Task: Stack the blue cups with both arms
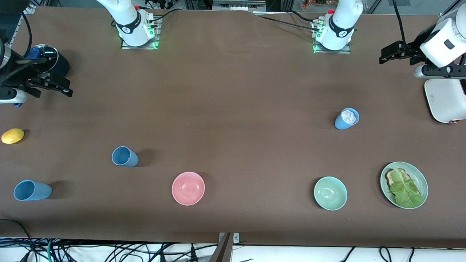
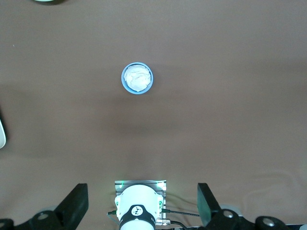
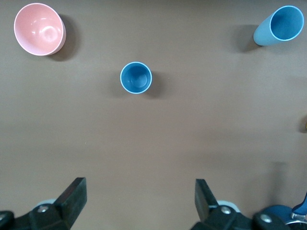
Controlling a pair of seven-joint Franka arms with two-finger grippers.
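Blue cups sit apart: one paper-stuffed [image 1: 347, 118] near my left gripper [image 1: 395, 52], two [image 1: 125, 156] [image 1: 32, 190] near my right gripper [image 1: 51, 85], both grippers spread wide and empty; I fear the wadding blocks nesting.

- I see three matte blue cups [image 1: 125, 156] [image 1: 32, 190] [image 1: 346, 119], one stuffed white.
- Pink bowl [image 1: 188, 188], mint-green bowl [image 1: 330, 193].
- Yellow lemon [image 1: 12, 136].
- Plain brown table [image 1: 233, 91].
- My pincers, left pincer [image 1: 390, 53] and right pincer [image 1: 54, 86], are black.
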